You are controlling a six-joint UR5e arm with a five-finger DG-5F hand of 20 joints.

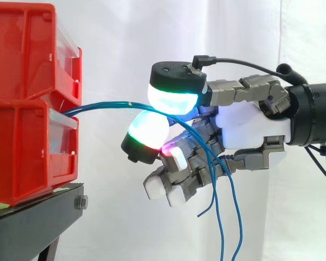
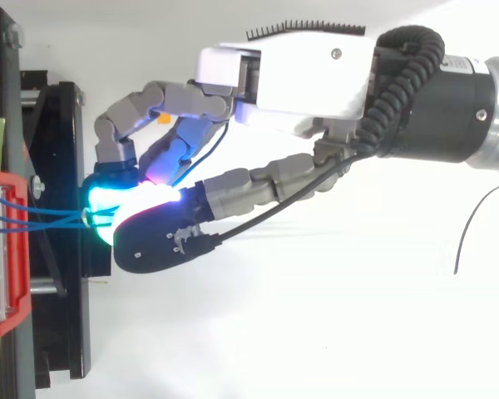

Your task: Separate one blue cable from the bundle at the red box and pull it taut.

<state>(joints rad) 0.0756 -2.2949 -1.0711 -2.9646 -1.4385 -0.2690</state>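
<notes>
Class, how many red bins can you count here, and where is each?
2. The upper red bin is stacked on the lower red bin, on the black stand. More may be hidden off-frame.

looks like a robot lab test cell. cues: plain white curtain (image 1: 119, 32) hung as backdrop behind the whole setup. industrial arm (image 2: 449, 108) comes in from the right with a fingered hand (image 1: 252, 128) on its end, fingertip pads (image 1: 174, 100) glowing cyan and green. red plastic bins (image 1: 22, 152) stacked two high as a fixture on a black metal stand (image 1: 32, 223), hex bolt (image 1: 81, 203) in its edge. blue cables (image 1: 98, 107) run from the bins into the hand's pinch. top view: bare white surface (image 2: 316, 332) underneath, floor or tabletop, can't tell.
</notes>
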